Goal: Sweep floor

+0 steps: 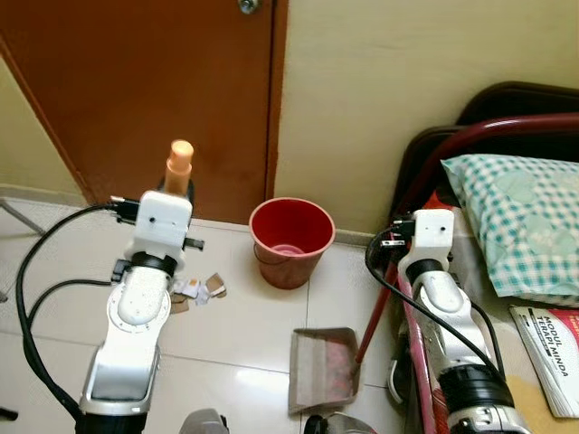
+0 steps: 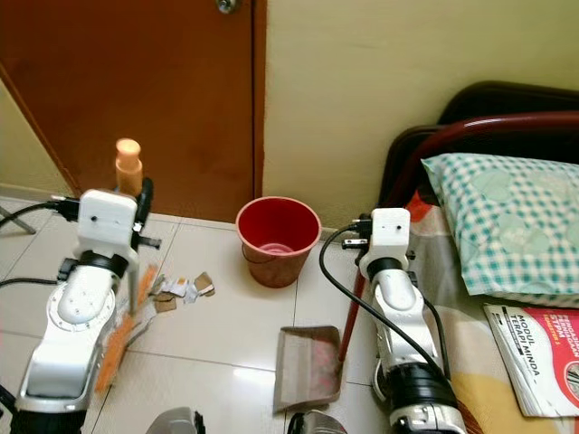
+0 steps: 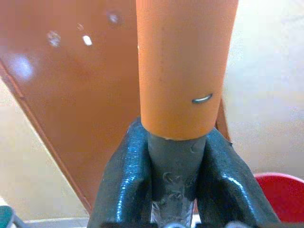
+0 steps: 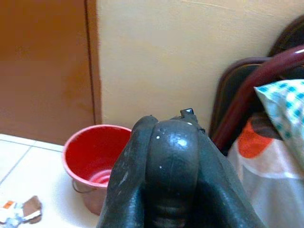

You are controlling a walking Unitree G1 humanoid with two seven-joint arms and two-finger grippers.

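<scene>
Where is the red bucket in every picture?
Left eye view: bucket at centre, on the floor by the wall.
Right eye view: just left of centre.
Left wrist view: a red sliver at the bottom right corner.
Right wrist view: lower left.
Shared landmark: the brown door.

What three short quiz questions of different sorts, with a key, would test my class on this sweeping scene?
1. True or false: the left gripper is shut on the broom handle.
2. Multiple choice: the scraps of litter lie (A) inside the red bucket, (B) on the tiled floor beside the bucket, (C) in the dustpan.
3. Fill in: the right gripper holds the dark, rounded end of a handle; a red handle in the head views runs down to the ______.

Key: 1 true; 2 B; 3 dustpan.
</scene>
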